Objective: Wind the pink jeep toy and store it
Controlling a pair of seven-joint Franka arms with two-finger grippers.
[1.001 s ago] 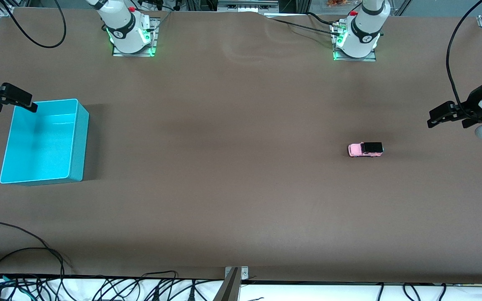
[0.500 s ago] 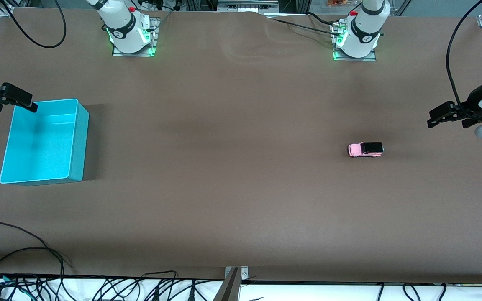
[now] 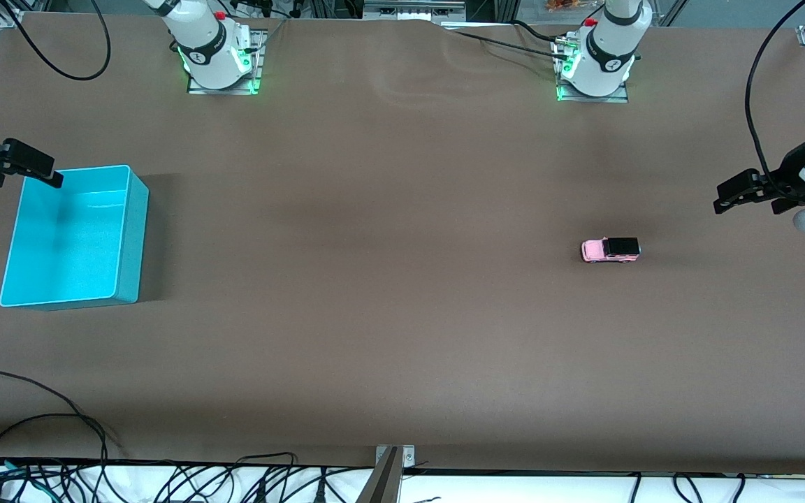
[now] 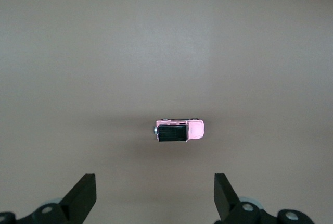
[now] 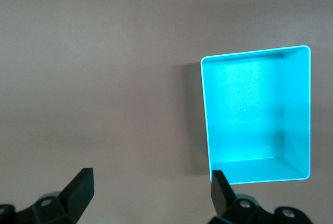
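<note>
Comparing with a second ago, nothing is changed: the pink jeep toy (image 3: 610,249) lies ungrasped, the left gripper (image 3: 726,197) and right gripper (image 3: 42,170) are held spread and empty, so winding is judged not yet begun

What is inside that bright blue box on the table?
Nothing shows inside the turquoise bin: its bare floor is visible in the front and right wrist views. The pink jeep toy sits on the table toward the left arm's end. Nothing covers the bin.

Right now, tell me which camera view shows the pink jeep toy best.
The left wrist view: the pink jeep toy sits near the middle, seen from above, its black roof and pale-pink hood distinct. The front view shows it small on the table, toward the left arm's end. The right wrist view shows only the turquoise bin, no jeep.
</note>
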